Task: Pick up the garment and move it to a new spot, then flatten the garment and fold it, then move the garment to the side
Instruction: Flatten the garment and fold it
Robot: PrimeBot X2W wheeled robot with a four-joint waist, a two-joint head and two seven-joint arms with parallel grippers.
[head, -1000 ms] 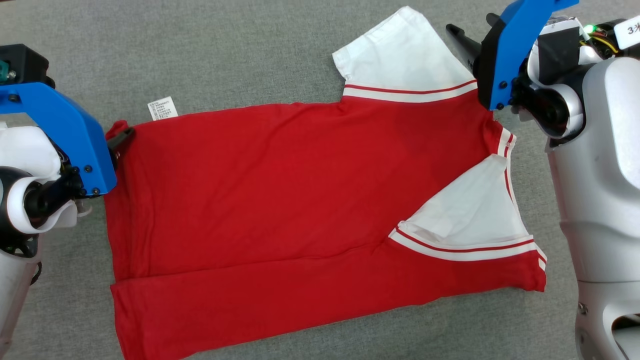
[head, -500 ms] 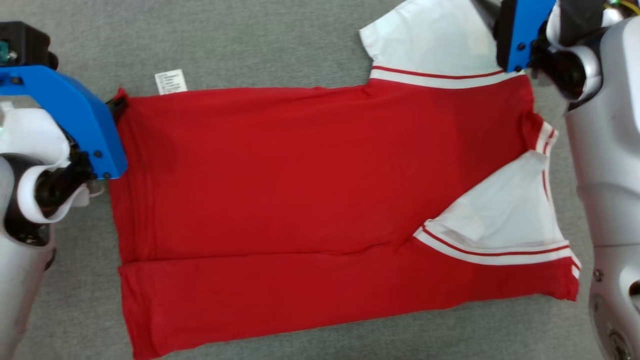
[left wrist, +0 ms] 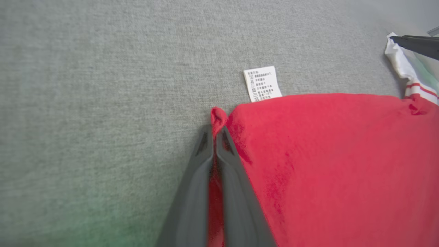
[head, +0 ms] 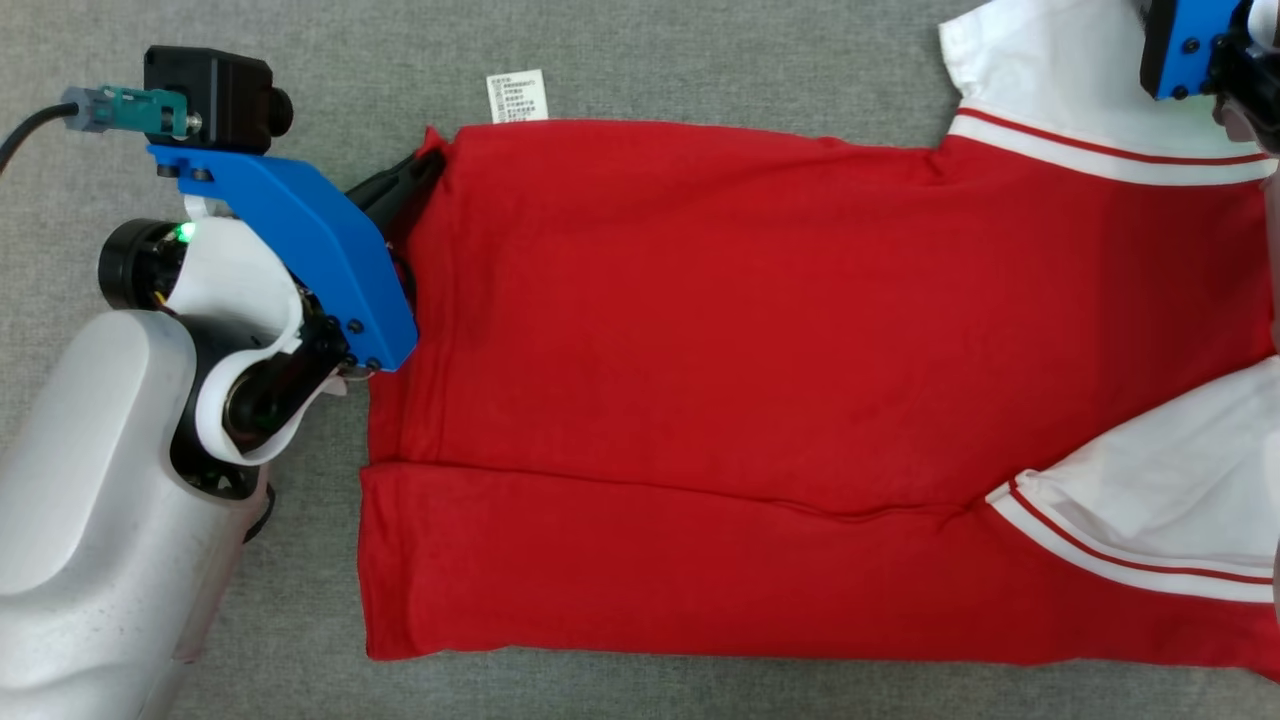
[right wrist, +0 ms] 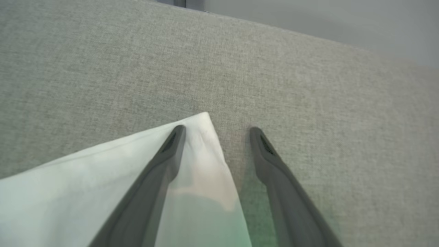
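While the head view lays the red garment flat on the grey counter, lower edge folded up, my left wrist view adds that my left pincer is clamped on its red corner beside the care label. My right wrist view has my right pincer spread wide, one finger over the white sleeve tip.

Red garment with white sleeves, flat, near long edge folded over, on grey cloth.
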